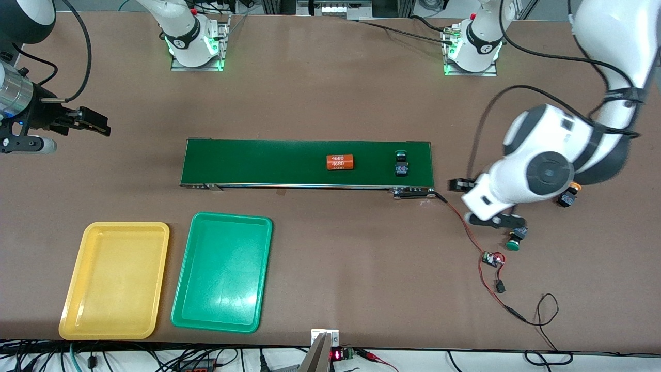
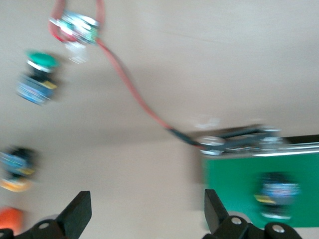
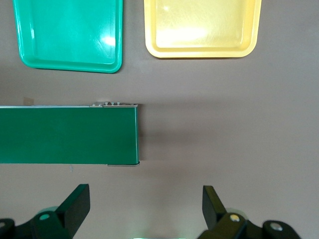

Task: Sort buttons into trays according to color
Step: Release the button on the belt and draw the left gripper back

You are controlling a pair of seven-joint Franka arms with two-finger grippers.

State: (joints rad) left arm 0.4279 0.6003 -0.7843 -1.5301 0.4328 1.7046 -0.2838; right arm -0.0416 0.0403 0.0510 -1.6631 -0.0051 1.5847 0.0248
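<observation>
One button [image 1: 401, 163], its cap dark green, lies on the long dark green belt [image 1: 258, 160] near the left arm's end; it also shows in the left wrist view [image 2: 276, 194]. A green-capped button [image 1: 513, 241] [image 2: 37, 79] and a yellow-orange-capped button [image 1: 567, 197] [image 2: 15, 172] lie on the table past that belt end. A fourth button is not in view. My left gripper [image 1: 477, 203] [image 2: 147, 214] hangs open and empty over the table between the belt end and these buttons. The yellow tray [image 1: 116, 279] [image 3: 202, 27] and the green tray [image 1: 222, 271] [image 3: 70, 35] are empty. My right gripper [image 1: 93, 124] [image 3: 144, 209] is open, waiting.
An orange cylinder with printed text [image 1: 341, 162] lies mid-belt. A small circuit board [image 1: 493, 258] [image 2: 75, 27] with red and black wires runs from the belt's corner toward the front edge. An orange object [image 2: 10, 219] shows at the edge of the left wrist view.
</observation>
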